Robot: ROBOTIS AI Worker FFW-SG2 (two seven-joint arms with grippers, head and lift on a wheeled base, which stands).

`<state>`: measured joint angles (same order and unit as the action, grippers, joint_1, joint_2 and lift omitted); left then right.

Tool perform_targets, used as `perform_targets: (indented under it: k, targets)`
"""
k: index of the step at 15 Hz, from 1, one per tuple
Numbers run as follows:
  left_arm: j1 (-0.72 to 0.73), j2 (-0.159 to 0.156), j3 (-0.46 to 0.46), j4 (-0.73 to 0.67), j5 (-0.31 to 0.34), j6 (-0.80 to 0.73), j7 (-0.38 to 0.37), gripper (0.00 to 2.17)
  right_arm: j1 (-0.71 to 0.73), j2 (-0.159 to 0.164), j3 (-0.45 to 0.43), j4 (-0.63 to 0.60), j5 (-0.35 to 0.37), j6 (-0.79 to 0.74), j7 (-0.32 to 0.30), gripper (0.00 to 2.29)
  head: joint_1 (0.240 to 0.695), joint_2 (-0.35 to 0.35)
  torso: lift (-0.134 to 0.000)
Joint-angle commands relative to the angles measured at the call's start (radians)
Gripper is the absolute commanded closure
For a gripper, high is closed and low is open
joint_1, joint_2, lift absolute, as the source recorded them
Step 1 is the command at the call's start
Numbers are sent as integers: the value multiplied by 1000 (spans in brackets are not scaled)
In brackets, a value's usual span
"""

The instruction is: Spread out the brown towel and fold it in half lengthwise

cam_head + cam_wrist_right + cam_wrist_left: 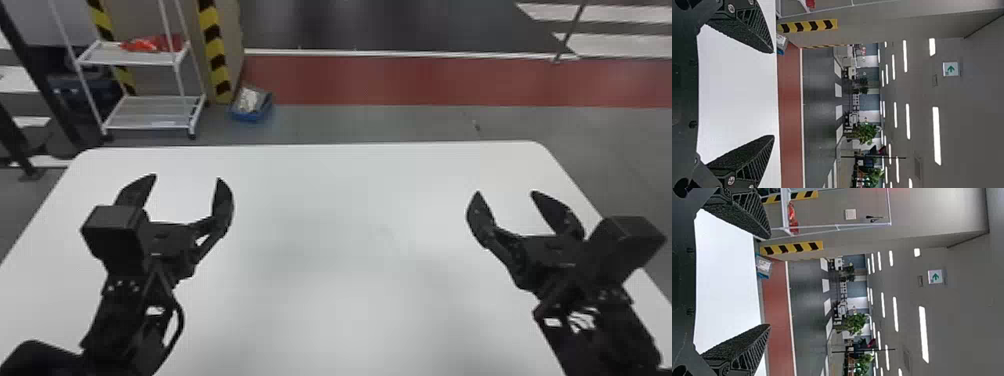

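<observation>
Wide open and empty, the left pincer (187,177) has its two fingers spread over the left side of a white desk (345,215). The right pincer (506,193), two-fingered too, stands open and empty over the right side. Where the brown towel is cannot be told.

Beyond the one desk stands one white rack (150,112), two of its shelves in sight. Next come two yellow-and-black striped bands (213,47) beside it, one blue box (252,118) on the floor nearby, one red item (145,45) on the rack's upper visible shelf, and one sign (935,277) bearing a green arrow.
</observation>
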<state>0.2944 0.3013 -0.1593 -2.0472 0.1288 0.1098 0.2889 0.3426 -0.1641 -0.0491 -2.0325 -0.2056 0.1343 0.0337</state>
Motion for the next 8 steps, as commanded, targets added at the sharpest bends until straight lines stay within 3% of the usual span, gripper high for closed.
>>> perform_targets:
  k: [1, 8]
  targets:
    - [-1, -1, -2, 1, 0, 0, -1, 83, 1, 0, 0, 0, 0, 0, 0, 113, 695, -31, -125]
    - [-1, -1, -2, 7, 0, 0, -1, 83, 1, 0, -2, 3, -2, 0, 0, 113, 695, -33, -125]
